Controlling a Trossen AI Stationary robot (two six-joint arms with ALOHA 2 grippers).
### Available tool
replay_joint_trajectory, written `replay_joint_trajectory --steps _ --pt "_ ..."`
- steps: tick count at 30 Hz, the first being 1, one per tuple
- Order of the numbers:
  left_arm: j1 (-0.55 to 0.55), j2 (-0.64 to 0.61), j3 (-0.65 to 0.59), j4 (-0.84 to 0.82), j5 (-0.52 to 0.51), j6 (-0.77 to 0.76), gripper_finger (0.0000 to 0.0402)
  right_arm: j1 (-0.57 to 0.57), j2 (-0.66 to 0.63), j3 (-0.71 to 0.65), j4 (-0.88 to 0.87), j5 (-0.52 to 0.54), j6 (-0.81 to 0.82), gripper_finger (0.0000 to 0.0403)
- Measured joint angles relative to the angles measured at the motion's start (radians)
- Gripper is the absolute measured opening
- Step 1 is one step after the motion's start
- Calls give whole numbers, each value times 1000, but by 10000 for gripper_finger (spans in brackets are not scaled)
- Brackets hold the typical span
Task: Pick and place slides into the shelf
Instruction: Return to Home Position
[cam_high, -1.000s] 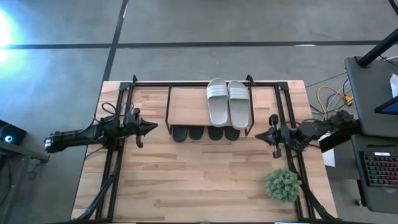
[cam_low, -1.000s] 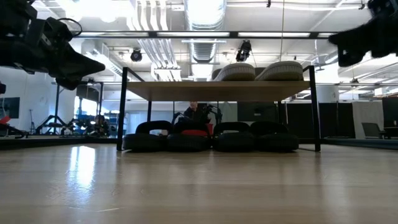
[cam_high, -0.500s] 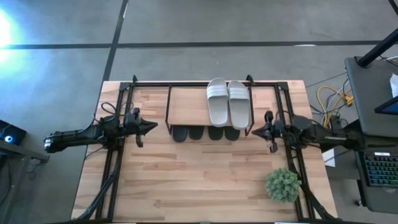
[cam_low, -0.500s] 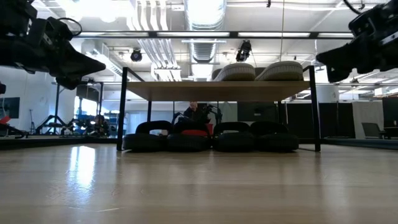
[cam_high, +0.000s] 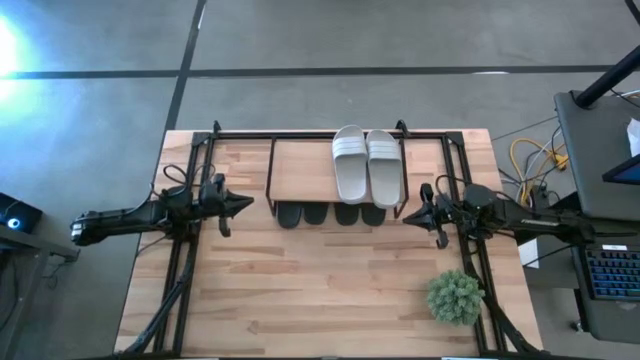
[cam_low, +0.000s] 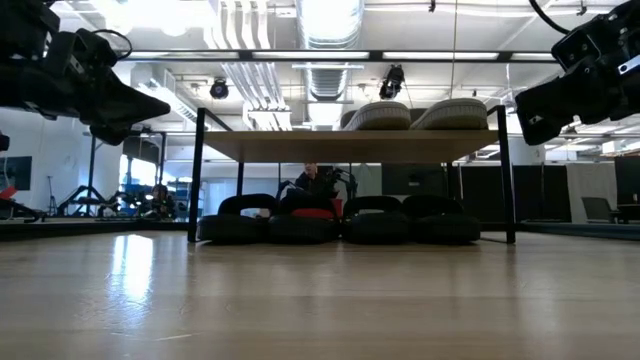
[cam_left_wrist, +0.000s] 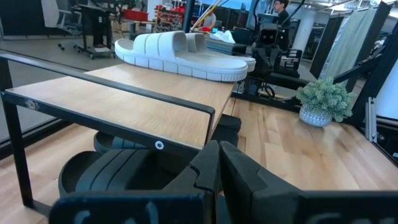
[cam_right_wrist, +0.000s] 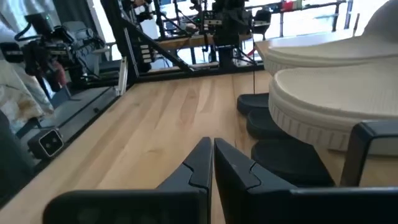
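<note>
The shelf (cam_high: 300, 170) stands at the table's far middle, a black tube frame with a light wood top. Two light slides (cam_high: 367, 163) lie side by side, soles down, on the right part of its top plank. Several dark slides (cam_high: 330, 214) sit in a row on the table under the plank, as the low view (cam_low: 340, 222) shows. My left gripper (cam_high: 248, 203) is shut and empty, hovering left of the shelf. My right gripper (cam_high: 406, 218) is shut and empty, hovering just right of the shelf's near right corner.
A small potted green plant (cam_high: 455, 297) stands at the table's near right. Black arm frames run along the table's left side (cam_high: 180, 280) and right side (cam_high: 480, 290). Bare wood (cam_high: 320, 290) lies in front of the shelf. A person sits in the room behind (cam_low: 315, 182).
My right gripper has moved toward the table's left, toward the shelf's near right corner, and has come a little lower in the low view. It stays shut and empty. The slides and the shelf have not moved.
</note>
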Motion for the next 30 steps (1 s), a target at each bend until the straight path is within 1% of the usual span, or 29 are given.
replay_joint_trajectory --steps 3,30 --pt "0 1 -3 5 1 0 0 0 8 0 -1 9 20 9" --pt "0 5 -3 1 3 0 0 0 8 0 -1 10 20 9"
